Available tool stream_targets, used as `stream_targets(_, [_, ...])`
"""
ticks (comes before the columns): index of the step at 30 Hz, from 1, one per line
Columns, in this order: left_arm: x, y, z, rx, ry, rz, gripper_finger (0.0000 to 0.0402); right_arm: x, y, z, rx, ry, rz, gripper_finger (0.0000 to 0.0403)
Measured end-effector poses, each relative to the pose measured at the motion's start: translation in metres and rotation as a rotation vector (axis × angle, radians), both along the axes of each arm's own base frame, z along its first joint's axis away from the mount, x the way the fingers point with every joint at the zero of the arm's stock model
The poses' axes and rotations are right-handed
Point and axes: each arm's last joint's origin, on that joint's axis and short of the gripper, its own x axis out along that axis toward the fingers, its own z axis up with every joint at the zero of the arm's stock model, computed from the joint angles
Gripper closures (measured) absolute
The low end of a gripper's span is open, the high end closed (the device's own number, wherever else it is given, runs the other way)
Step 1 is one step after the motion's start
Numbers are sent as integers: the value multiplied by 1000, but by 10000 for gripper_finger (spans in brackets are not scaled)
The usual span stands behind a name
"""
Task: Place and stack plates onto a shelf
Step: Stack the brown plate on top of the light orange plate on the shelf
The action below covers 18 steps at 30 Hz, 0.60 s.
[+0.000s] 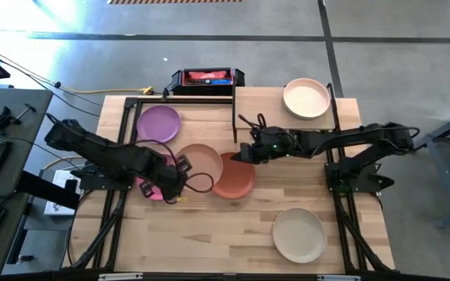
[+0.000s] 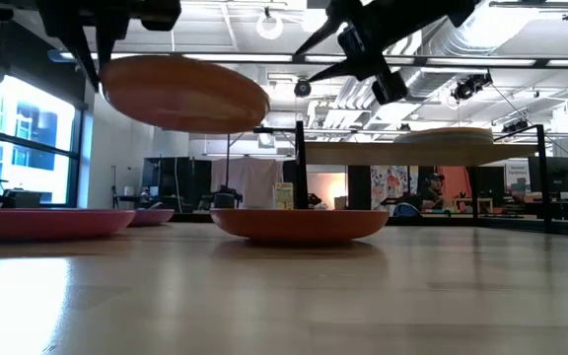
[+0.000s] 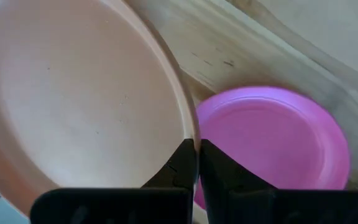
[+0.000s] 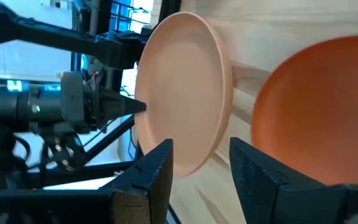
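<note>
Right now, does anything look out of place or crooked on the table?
Only one thing: the peach round plate is off the table, tilted, held by its rim in the left pincer. The terracotta plate lies flat.

pink plate (image 1: 148, 190) mostly hidden under left arm

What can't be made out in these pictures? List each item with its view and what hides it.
- Pink plate: high view, mostly under the left arm.
- Peach plate: left wrist view, cut off by the picture's edges; the left gripper, shut on its rim, covers a little.
- Plate on the shelf: low view, seen edge-on; one plate or a stack, cannot tell.
</note>
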Motion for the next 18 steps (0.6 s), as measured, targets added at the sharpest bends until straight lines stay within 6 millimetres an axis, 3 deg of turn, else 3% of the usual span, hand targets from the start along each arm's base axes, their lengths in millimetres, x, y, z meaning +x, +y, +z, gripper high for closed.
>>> stream_targets(9, [15,-5,-17,54,35,4,401,11,1,-19,40,60,-19,265])
stream_targets(18, [21,-7,-19,47,-8,22,401,22,10,-41,68,118,-19,265])
